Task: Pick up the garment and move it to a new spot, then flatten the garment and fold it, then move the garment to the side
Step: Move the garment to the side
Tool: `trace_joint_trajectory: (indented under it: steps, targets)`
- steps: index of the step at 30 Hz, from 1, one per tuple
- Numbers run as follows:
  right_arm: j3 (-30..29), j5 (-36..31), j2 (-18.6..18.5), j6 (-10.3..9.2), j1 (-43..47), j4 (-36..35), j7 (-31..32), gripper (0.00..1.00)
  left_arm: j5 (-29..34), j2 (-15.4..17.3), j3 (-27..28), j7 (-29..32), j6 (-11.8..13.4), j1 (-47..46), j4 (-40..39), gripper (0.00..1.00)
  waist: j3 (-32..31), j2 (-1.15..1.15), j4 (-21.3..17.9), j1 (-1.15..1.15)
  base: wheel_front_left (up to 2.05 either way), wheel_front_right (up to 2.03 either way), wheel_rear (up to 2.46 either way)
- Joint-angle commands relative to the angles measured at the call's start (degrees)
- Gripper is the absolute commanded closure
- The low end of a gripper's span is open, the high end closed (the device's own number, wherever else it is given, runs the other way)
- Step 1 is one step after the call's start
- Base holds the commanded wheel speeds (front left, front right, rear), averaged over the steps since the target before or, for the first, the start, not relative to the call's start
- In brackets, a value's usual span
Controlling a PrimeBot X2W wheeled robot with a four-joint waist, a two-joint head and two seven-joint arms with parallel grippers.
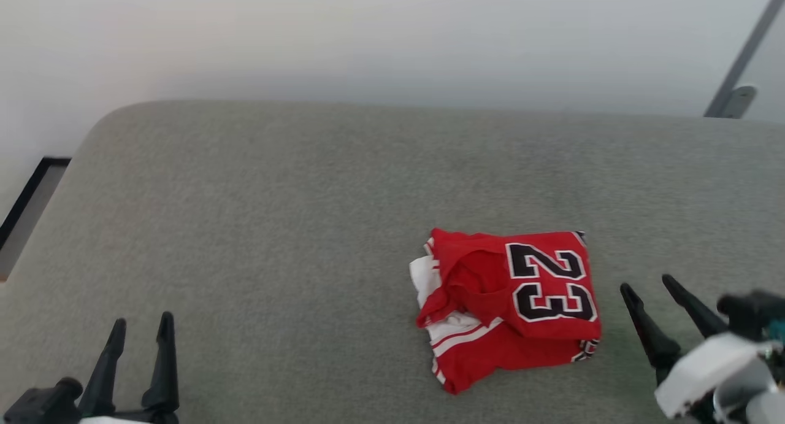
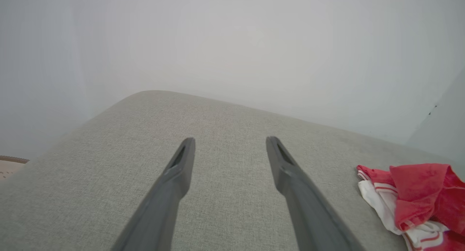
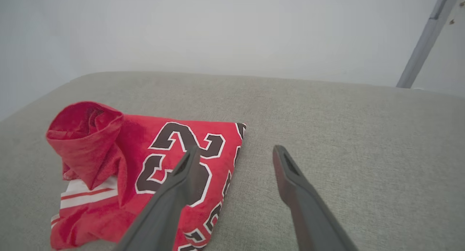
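The garment point(image 1: 509, 307) lies bundled on the grey padded surface point(image 1: 306, 197), just left of the right tool point(image 1: 644, 282) and well apart from the left tool point(image 1: 142, 318); both tools are released and empty, so the right arm is nearer.

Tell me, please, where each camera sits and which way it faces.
Head view: on the head, facing down at the garment on the grey cushion; left claw, right claw show open.
Left wrist view: from that wrist along its fingers, across cushion toward the wall.
Right wrist view: from that wrist along its fingers, over the garment's edge.
All share garment and cushion.
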Motion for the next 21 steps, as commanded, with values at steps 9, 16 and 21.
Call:
trace_joint_trajectory:
  steps: [9, 16, 21]
  targets:
    - [6.78, 9.15, -6.53, -0.01, -10.75, 2.82, 19.45, 0.00, -0.66, 0.19, -3.43, -0.26, -0.21, -4.27, 1.22, 0.00, 4.97, 0.00, 5.17, 0.00, 0.00, 0.00, 0.00]
    - [9.93, 13.97, -9.39, -0.02, -16.15, 4.28, 36.18, 0.00, -1.48, 0.12, -5.47, -0.26, -0.21, -6.54, 2.29, 0.00, 7.09, 0.00, 7.56, 0.00, 0.00, 0.00, 0.00]
    - [10.86, 14.91, -9.15, -0.01, -19.03, 6.55, 45.98, 0.00, -2.04, -0.05, -6.87, -0.26, -0.21, -8.02, 3.03, 0.00, 8.82, 0.00, 9.01, 0.00, 0.00, 0.00, 0.00]
